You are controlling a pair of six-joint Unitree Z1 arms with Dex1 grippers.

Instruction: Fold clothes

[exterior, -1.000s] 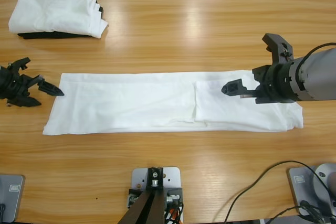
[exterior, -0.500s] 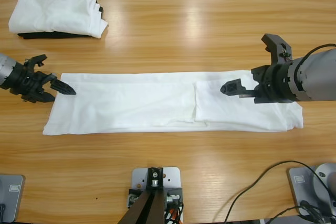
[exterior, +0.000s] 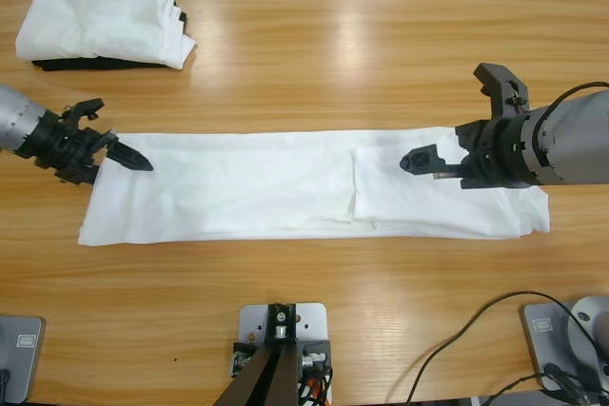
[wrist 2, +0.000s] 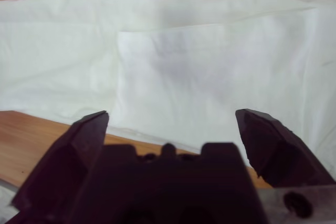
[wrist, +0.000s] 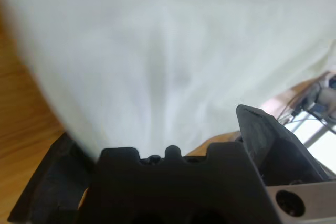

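The white T-shirt (exterior: 266, 187) lies folded into a long flat strip across the middle of the table, with a sleeve flap folded over its right part. My left gripper (exterior: 116, 137) stands open at the strip's upper left corner, one jaw over the cloth. In the left wrist view the shirt (wrist: 168, 51) fills the space between the spread jaws of the left gripper (wrist: 157, 124). My right gripper (exterior: 457, 121) hovers open over the strip's right end. The right wrist view looks down past the right gripper (wrist 2: 172, 114) onto the shirt (wrist 2: 210, 66). No print or label shows.
A pile of folded white clothes (exterior: 100, 21) rests on a black folded garment (exterior: 76, 64) at the table's far left corner. Cables (exterior: 476, 330) trail over the near right edge. Bare wood (exterior: 333, 54) lies behind the strip and in front of it.
My left gripper has moved to the right, from off the shirt's left end onto its upper left corner. The right arm and the shirt have stayed put.
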